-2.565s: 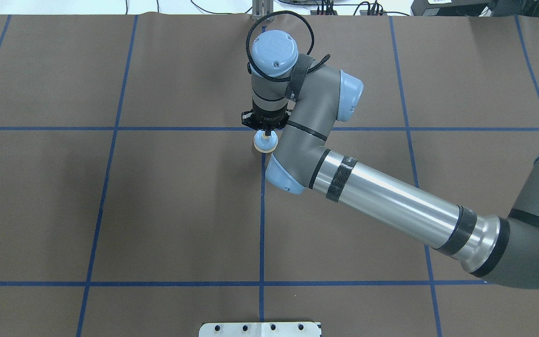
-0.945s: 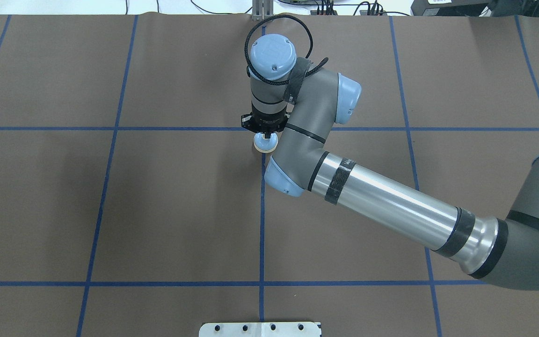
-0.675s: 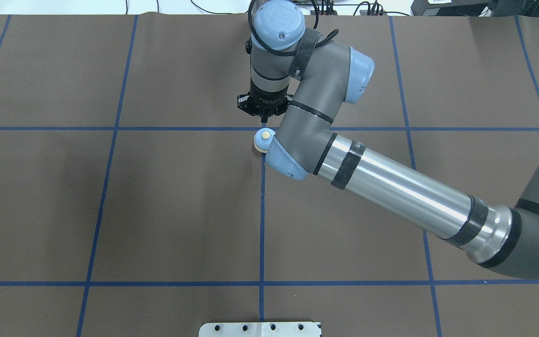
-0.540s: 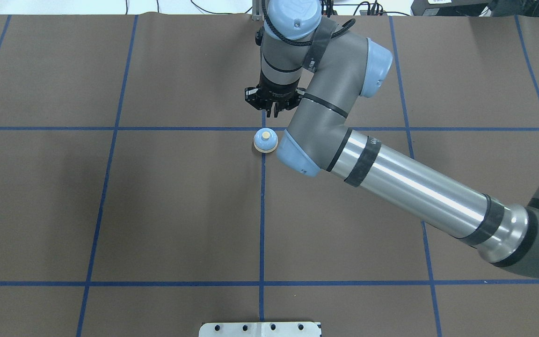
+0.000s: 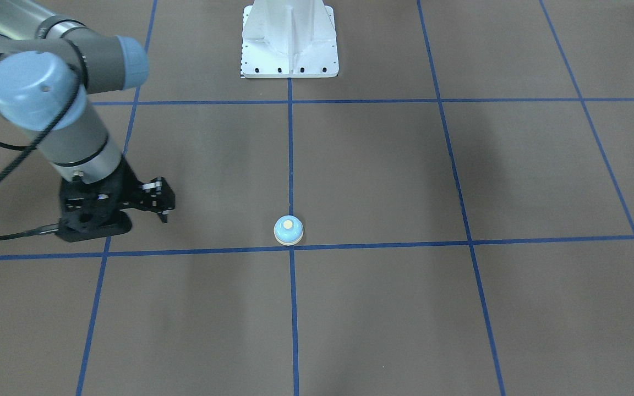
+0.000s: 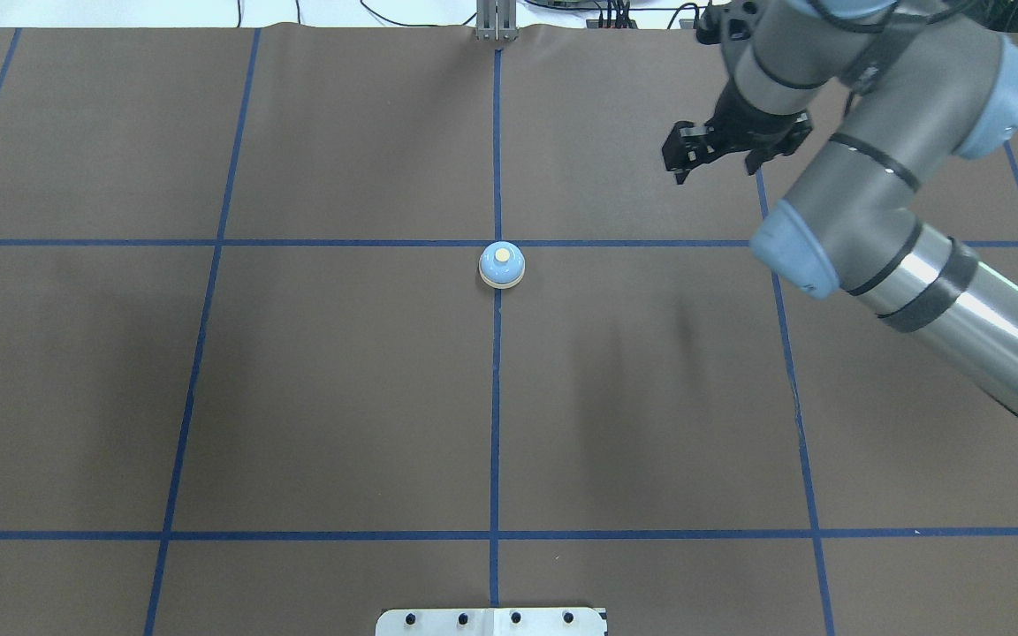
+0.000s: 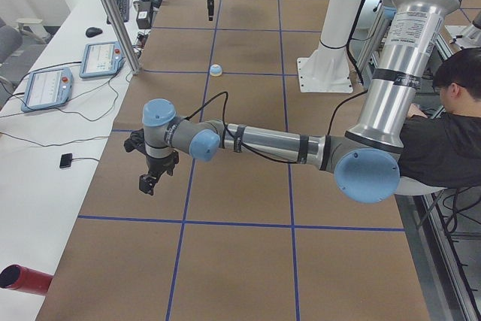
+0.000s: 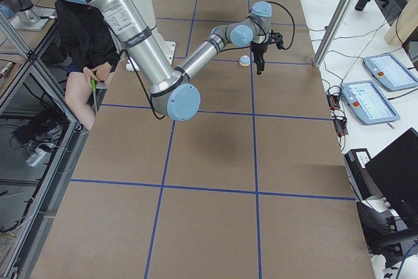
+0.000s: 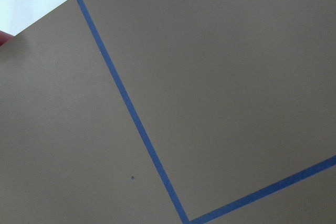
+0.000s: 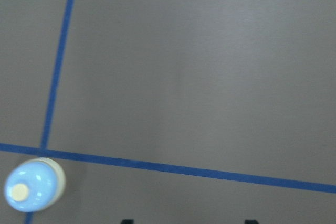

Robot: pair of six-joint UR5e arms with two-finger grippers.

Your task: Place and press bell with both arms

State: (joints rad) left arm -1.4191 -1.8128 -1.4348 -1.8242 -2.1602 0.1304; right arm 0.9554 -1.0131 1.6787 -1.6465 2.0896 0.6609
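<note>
- Only the left-end side view shows the left gripper (image 7: 147, 183), high over the table (image 6: 341, 397) and well apart from the bell (image 6: 502, 264); I cannot tell whether its fingers are parted or closed.
- The right wrist view cuts off the right gripper (image 6: 716, 168), showing just two dark tips at its bottom edge.
- Half a second ago this gripper hung just beyond the bell; it has since swung far toward the robot's right.
- Its fingers stand spread, holding nothing.
- The bell sits upright where the blue tape lines (image 6: 496, 397) cross.

From overhead I see the bell (image 6: 502, 264) sitting mid-table (image 6: 341, 397), my right gripper (image 6: 714, 164) well apart at its two o'clock, the pedestal (image 6: 491, 621) at six.
</note>
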